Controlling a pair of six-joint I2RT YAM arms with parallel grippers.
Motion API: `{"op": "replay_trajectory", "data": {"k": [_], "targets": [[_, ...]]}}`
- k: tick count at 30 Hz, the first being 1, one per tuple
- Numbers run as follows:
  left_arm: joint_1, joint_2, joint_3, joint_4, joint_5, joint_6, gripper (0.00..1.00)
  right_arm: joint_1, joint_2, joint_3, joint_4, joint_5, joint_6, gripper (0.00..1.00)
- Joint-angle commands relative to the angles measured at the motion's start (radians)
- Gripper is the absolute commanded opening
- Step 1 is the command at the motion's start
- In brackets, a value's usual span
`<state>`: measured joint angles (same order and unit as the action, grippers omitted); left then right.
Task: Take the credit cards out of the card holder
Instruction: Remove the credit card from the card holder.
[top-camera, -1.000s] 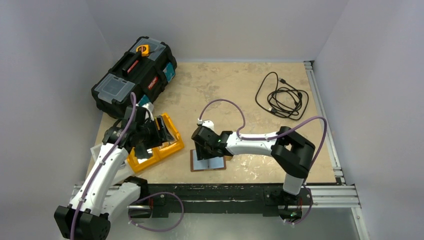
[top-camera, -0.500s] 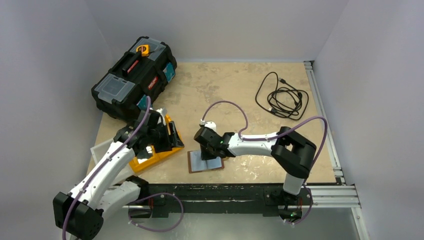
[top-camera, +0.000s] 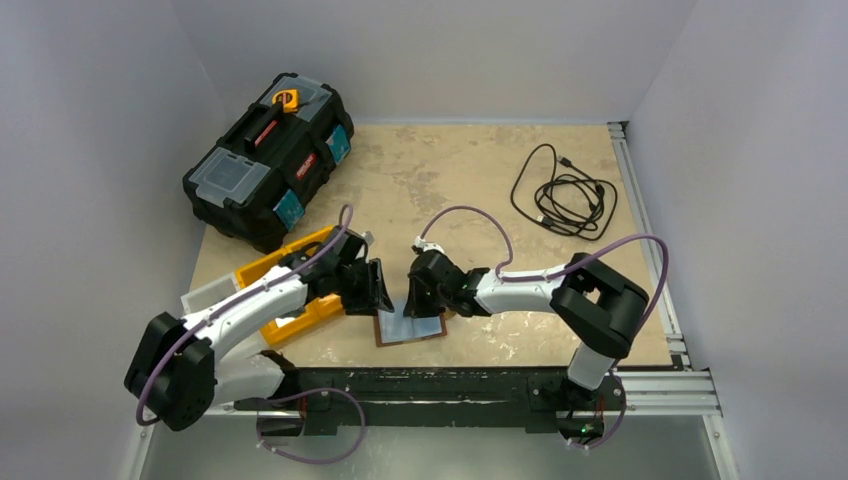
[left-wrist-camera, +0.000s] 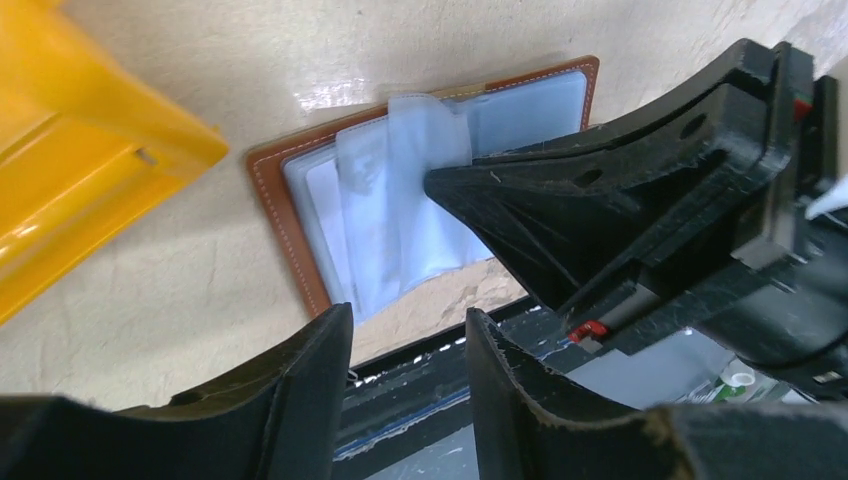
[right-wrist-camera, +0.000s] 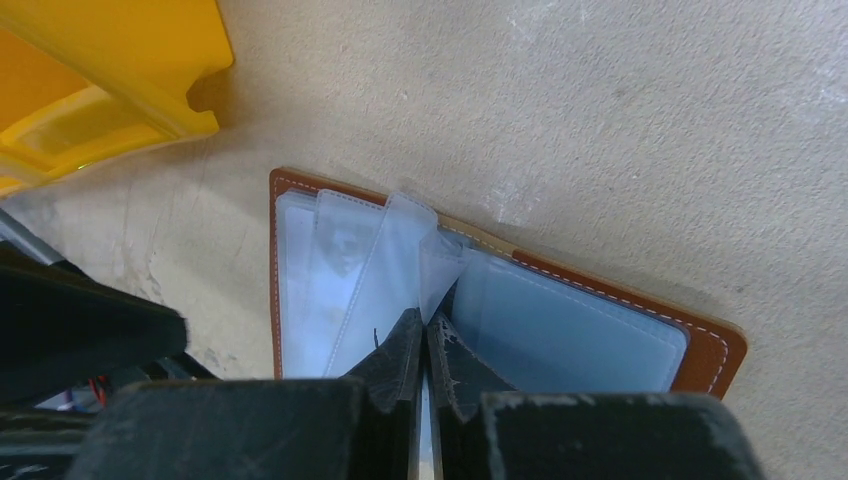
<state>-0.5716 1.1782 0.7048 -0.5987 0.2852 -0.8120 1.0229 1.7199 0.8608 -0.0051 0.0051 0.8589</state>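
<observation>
The card holder (top-camera: 410, 328) lies open near the table's front edge, brown border around pale blue sleeves (right-wrist-camera: 560, 320). My right gripper (right-wrist-camera: 427, 320) is shut on one clear sleeve at the holder's middle fold, and the thin sleeve runs up between its fingers. Seen from above, the right gripper (top-camera: 422, 303) sits over the holder's far edge. My left gripper (top-camera: 380, 290) hangs just left of the holder, tilted toward it. Its jaws (left-wrist-camera: 408, 315) stand open with nothing between them, near the card holder's (left-wrist-camera: 275, 190) left edge. No credit cards can be made out in the sleeves.
An orange tray (top-camera: 300, 290) lies just left of the holder, under the left arm. A black toolbox (top-camera: 265, 155) stands at the back left and a coiled black cable (top-camera: 565, 195) at the back right. The black front rail (top-camera: 450, 385) runs close in front of the holder.
The left arm swung right from over the orange tray to beside the holder, its jaws narrowing a little. The right gripper closed onto a sleeve and shifted slightly right.
</observation>
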Motion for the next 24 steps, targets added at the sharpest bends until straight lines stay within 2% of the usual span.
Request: {"op": "replay_trajectory", "data": {"k": [1,11,24], "targets": [[-0.042,0.068,0.002,0.104,-0.014,-0.035,0.44,-0.019,0.020,-0.071,-0.001,-0.039,-0.018,0.00],[-0.070,0.196,-0.001,0.161,-0.033,-0.029,0.41,-0.045,0.020,-0.126,0.064,-0.069,-0.018,0.00],[-0.097,0.268,-0.010,0.185,-0.062,-0.027,0.40,-0.062,0.028,-0.147,0.092,-0.089,-0.018,0.00]]}}
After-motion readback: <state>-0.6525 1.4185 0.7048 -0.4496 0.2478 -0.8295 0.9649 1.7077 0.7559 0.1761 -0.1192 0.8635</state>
